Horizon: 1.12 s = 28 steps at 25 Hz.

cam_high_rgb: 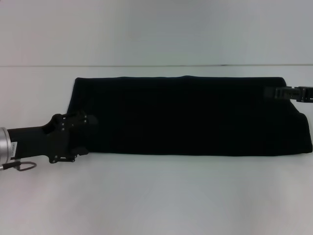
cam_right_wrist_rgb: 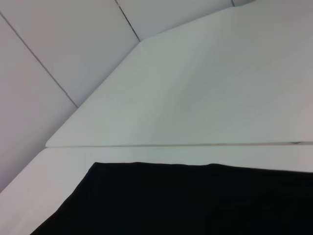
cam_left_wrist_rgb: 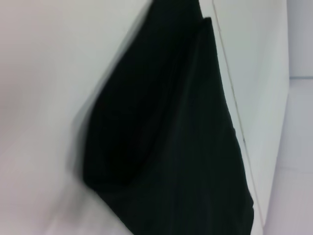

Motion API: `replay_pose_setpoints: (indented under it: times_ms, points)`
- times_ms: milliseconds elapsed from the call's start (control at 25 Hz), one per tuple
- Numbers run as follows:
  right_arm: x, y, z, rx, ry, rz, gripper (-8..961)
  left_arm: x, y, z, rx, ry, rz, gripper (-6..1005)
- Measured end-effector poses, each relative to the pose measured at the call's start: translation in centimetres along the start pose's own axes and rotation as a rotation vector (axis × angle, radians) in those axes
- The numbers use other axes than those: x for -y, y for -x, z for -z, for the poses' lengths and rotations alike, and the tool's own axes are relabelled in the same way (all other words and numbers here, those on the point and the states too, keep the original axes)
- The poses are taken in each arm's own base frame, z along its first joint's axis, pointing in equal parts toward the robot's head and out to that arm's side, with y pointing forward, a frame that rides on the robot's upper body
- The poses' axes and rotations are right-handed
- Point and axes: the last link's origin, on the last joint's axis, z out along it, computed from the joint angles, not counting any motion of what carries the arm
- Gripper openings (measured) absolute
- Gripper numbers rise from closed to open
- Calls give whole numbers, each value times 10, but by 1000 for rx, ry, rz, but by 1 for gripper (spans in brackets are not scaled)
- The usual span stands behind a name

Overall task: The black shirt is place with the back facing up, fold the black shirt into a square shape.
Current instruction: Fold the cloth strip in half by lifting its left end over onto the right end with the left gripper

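Black shirt (cam_high_rgb: 190,116) already a long band, not yet square; left gripper (cam_high_rgb: 73,128) at its left end, right gripper (cam_high_rgb: 293,93) at its right end, left one open, right one's grip indiscernible

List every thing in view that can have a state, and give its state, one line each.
black shirt: folded into a long flat band lying across the white table, not yet a square.
left gripper: at the band's left end, over the cloth.
right gripper: at the band's far right corner, over the cloth.
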Motion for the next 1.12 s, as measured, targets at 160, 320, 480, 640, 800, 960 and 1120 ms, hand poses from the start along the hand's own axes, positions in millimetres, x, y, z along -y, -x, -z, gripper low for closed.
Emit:
replay_pose_setpoints:
  times_ms: [160, 320, 480, 640, 800, 960, 1120]
  points:
    - [-2, 3, -4, 3, 1, 4, 876, 2, -1, 0, -9, -1, 46, 922]
    - [-3, 5, -6, 8, 1, 8, 876, 9, 1, -1, -25, -12, 91, 921]
    - [-2, 5, -8, 13, -12, 6, 876, 17, 1, -2, -50, -19, 123, 921]
    - [-2, 5, -10, 15, -16, 5, 875, 20, 0, -2, -66, -25, 132, 921]
    - [-3, 4, -11, 16, -15, 2, 875, 21, -2, -3, -80, -32, 134, 922]
    - [-3, 3, -11, 19, -15, -1, 875, 20, -5, -4, -96, -39, 128, 922]
    - [-3, 3, -11, 19, -15, -11, 875, 20, -7, -5, -105, -50, 123, 922]
